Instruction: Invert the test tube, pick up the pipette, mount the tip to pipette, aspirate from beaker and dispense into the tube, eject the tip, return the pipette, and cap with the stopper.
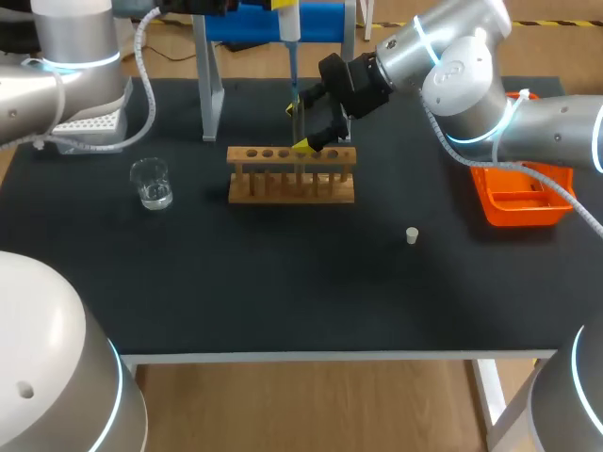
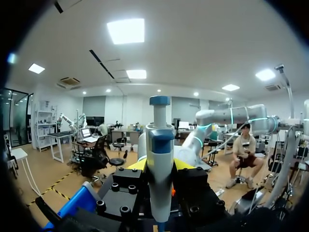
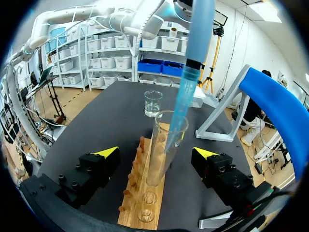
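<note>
Two claws work at the wooden rack (image 1: pixel 292 179), which stands near the middle of the tabletop (image 1: pixel 283 282), closer to its back edge. The left claw (image 2: pixel 160 164) is clenched on the pipette (image 2: pixel 159 179) and holds it straight up and down, so the long blue tip (image 3: pixel 186 96) points down into the mouth of the test tube (image 3: pixel 166 140). The tube stands upright in a hole of the rack, mouth up, so water can go in. I think this is the step where the water is let out into the tube.

The right claw (image 3: pixel 157 153) is released. Its fingers (image 3: pixel 108 152) stand wide apart, one on each side of the tube, and do not touch it. It may wait there to catch the tube if it tips, but that is my guess.

The beaker (image 1: pixel 151 182) with a little water sits beside the rack, toward the left edge. The small white stopper (image 1: pixel 412 235) lies alone toward the right edge, ready for later. An orange tray (image 1: pixel 523 193) sits at the right edge.

Some things are hard to see. From above, the left claw is cut off at the back edge and the glass tube hardly shows. I cannot tell if water is inside the tip or the tube.
</note>
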Motion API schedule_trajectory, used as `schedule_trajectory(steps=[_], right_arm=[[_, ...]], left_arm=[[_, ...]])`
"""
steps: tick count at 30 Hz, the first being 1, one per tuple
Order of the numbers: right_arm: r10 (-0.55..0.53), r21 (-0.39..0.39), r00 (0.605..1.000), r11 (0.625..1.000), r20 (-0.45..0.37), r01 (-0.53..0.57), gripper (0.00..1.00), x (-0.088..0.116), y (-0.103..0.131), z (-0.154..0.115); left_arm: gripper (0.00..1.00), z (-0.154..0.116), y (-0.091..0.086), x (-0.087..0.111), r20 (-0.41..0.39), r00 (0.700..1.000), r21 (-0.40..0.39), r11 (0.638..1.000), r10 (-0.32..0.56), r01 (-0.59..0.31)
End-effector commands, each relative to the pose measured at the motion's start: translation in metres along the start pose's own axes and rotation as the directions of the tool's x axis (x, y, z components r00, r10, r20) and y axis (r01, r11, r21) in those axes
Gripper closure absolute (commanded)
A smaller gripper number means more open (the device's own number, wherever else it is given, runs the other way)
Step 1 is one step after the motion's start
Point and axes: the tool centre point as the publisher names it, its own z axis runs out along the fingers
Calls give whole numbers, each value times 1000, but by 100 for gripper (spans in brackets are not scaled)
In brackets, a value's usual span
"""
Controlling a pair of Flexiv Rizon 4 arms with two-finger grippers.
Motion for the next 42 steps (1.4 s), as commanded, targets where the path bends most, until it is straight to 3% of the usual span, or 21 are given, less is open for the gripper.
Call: schedule_trajectory(steps=[1, 42], right_arm=[[0, 1, 1000, 1000, -1, 0, 0, 0, 0, -1], [0, 1, 1000, 1000, -1, 0, 0, 0, 0, -1]], left_arm=[[100, -1, 2, 0, -1, 1000, 2, 1000, 2, -2], [100, 7, 17, -1, -24, 1000, -27, 1000, 14, -15]])
